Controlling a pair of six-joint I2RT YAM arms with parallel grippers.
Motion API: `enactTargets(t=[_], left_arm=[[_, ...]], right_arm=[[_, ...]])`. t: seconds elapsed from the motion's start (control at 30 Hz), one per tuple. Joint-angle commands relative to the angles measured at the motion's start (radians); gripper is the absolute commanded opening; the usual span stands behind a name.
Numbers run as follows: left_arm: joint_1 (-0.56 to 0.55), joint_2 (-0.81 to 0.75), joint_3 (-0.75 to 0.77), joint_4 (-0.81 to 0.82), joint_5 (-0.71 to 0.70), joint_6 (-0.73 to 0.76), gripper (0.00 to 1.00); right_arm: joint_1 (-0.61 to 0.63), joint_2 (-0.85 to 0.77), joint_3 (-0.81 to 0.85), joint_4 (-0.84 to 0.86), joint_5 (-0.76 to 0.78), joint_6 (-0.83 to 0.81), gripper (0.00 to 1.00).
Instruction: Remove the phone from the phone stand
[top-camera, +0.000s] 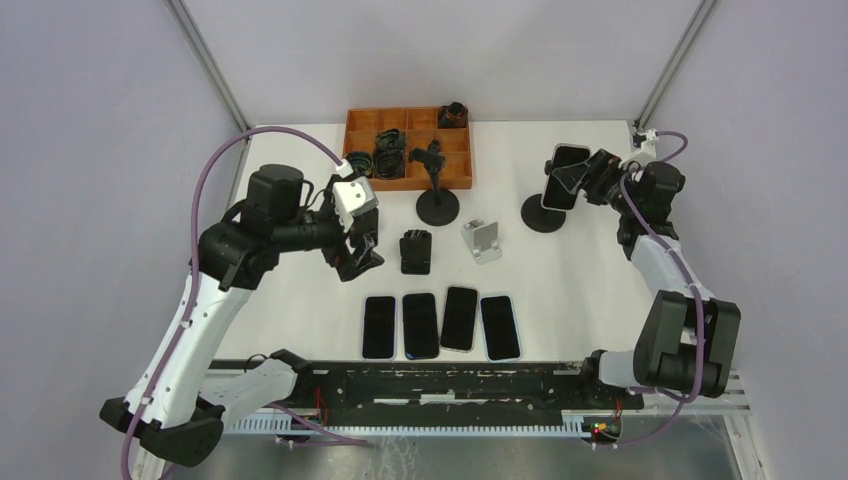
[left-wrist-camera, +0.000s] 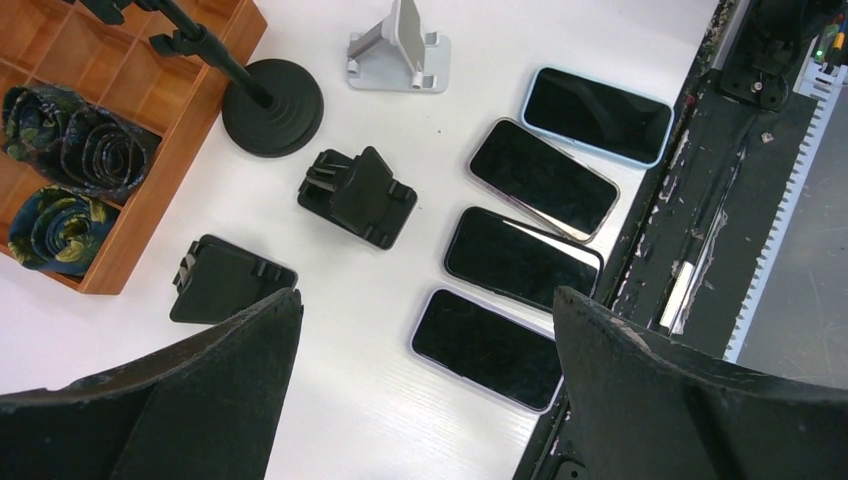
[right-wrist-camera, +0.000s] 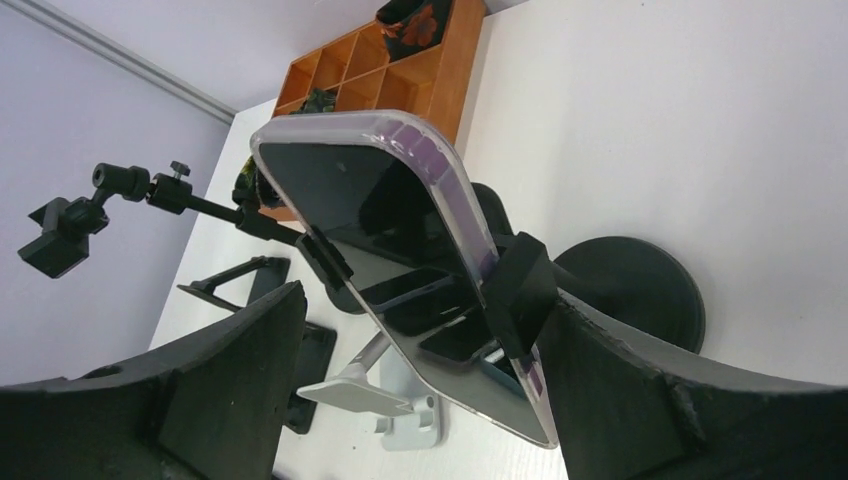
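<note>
At upper right, my right gripper (top-camera: 583, 178) brackets the phone (top-camera: 565, 165), fingers apart — the phone stand (top-camera: 543, 214) clamps it. My left gripper (top-camera: 358, 256) hangs spread, spare.

Lighting was bright, even and diffuse from overhead. The white table (top-camera: 570, 280) carried only faint, soft shadows. The mounted phone (right-wrist-camera: 400, 240) showed mirror reflections on its screen. Gripper fingers (left-wrist-camera: 180, 400) closest to both wrist lenses appeared dark and slightly soft.
</note>
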Motion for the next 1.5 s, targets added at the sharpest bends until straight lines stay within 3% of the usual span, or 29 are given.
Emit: enactTargets(t=[0.0, 0.1, 0.27, 0.47, 0.6, 0.8, 1.0, 1.13, 1.47], left_arm=[[-0.002, 0.007, 0.042, 0.003, 0.019, 0.036, 1.00], [-0.002, 0.010, 0.047, 0.003, 0.024, 0.032, 1.00], [-0.002, 0.009, 0.047, 0.003, 0.024, 0.031, 1.00], [-0.002, 0.003, 0.049, 0.000, 0.021, 0.035, 1.00], [-0.002, 0.003, 0.045, -0.002, 0.018, 0.039, 1.00], [-0.002, 0.009, 0.048, -0.004, 0.018, 0.042, 1.00], [-0.002, 0.019, 0.050, -0.005, 0.021, 0.039, 1.00], [-0.002, 0.019, 0.050, -0.006, 0.025, 0.038, 1.00], [-0.003, 0.021, 0.052, -0.008, 0.033, 0.032, 1.00]], right_arm=[[0.027, -0.086, -0.020, 0.083, 0.033, 0.054, 0.87], [0.038, -0.110, -0.025, 0.051, 0.076, 0.074, 0.86], [0.046, -0.163, -0.024, -0.031, 0.189, 0.003, 0.96], [0.028, -0.092, 0.065, -0.072, 0.143, -0.087, 0.95], [0.025, -0.025, 0.090, -0.013, 0.030, -0.078, 0.89], [0.026, -0.040, 0.078, 0.045, -0.005, -0.085, 0.76], [0.026, -0.056, 0.075, 0.018, 0.015, -0.089, 0.46], [0.028, -0.068, 0.074, 0.003, 0.030, -0.087, 0.44], [0.085, -0.068, 0.061, -0.012, 0.088, -0.127, 0.49]])
